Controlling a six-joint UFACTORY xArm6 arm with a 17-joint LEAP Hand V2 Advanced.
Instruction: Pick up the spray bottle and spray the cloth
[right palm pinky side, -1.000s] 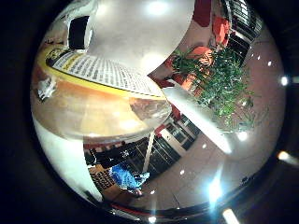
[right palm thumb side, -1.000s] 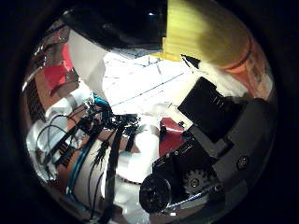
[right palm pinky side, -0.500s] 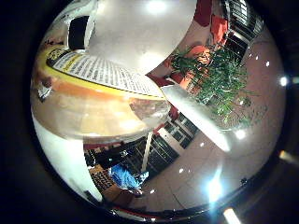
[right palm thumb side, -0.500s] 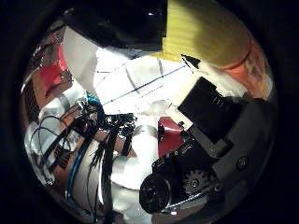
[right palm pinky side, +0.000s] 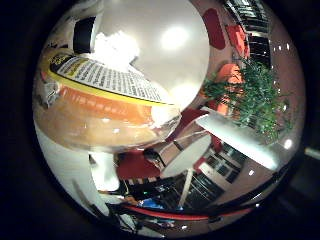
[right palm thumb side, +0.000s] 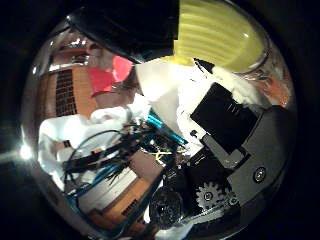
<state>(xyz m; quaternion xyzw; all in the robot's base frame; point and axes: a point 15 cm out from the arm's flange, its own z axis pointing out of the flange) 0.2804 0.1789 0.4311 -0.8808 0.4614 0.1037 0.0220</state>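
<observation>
The spray bottle (right palm pinky side: 100, 115) lies close against my palm and fills much of the little finger side view. It is clear, holds orange liquid, and carries a yellow label with black print. Its yellow label (right palm thumb side: 215, 35) also shows in the thumb side view. My right hand (right palm thumb side: 225, 135) has black and geared fingers curled up beside the bottle, and one black fingertip (right palm pinky side: 84, 34) rests across the bottle's body. A white patch (right palm thumb side: 167, 87) shows behind the fingers; I cannot tell whether it is the cloth.
Beyond the bottle are a round white table on a pole (right palm pinky side: 187, 155), red chairs (right palm pinky side: 132, 166) and a green plant (right palm pinky side: 255, 97). The arm's white body (right palm thumb side: 75, 130) is in the thumb side view.
The whole picture has swung in both views, so the hand has turned with the bottle. The bottle keeps its place against the palm.
</observation>
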